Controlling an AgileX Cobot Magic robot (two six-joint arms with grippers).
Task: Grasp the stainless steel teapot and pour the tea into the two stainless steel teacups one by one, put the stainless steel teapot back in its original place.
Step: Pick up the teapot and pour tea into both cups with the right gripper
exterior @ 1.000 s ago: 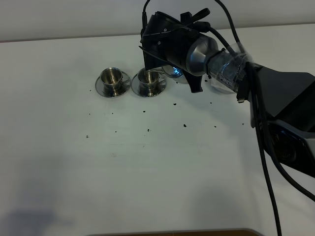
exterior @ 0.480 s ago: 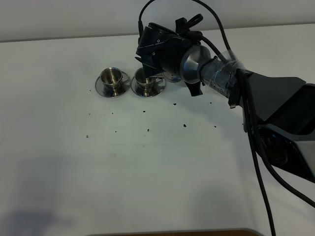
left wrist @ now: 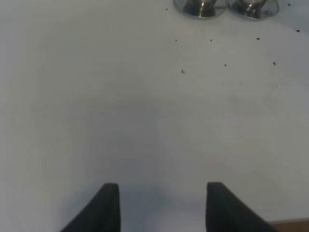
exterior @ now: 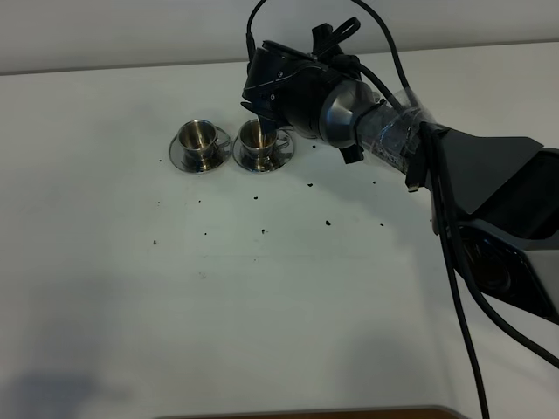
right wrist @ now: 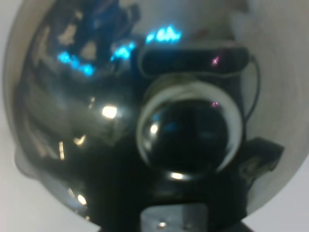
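Observation:
My right gripper (exterior: pixel 278 94) is shut on the stainless steel teapot, held tilted over the right teacup (exterior: pixel 259 138). In the high view the wrist hides nearly all of the pot. In the right wrist view its shiny body (right wrist: pixel 82 106) and lid knob (right wrist: pixel 186 133) fill the frame. The right cup shows brownish liquid inside and sits on its saucer (exterior: pixel 262 162). The left teacup (exterior: pixel 198 136) stands on its saucer (exterior: pixel 188 161) beside it. The teapot's own saucer is hidden behind the arm. My left gripper (left wrist: pixel 161 208) is open and empty, over bare table.
Small dark specks (exterior: pixel 327 223) lie scattered on the white table in front of the cups. Both cups show at the far edge of the left wrist view (left wrist: pixel 200 6). The right arm and its cables (exterior: pixel 454 227) cover the right side.
The right arm has stayed nearly in place and tilted the teapot over the right cup. The cup now shows brownish liquid. The left gripper has not visibly moved.

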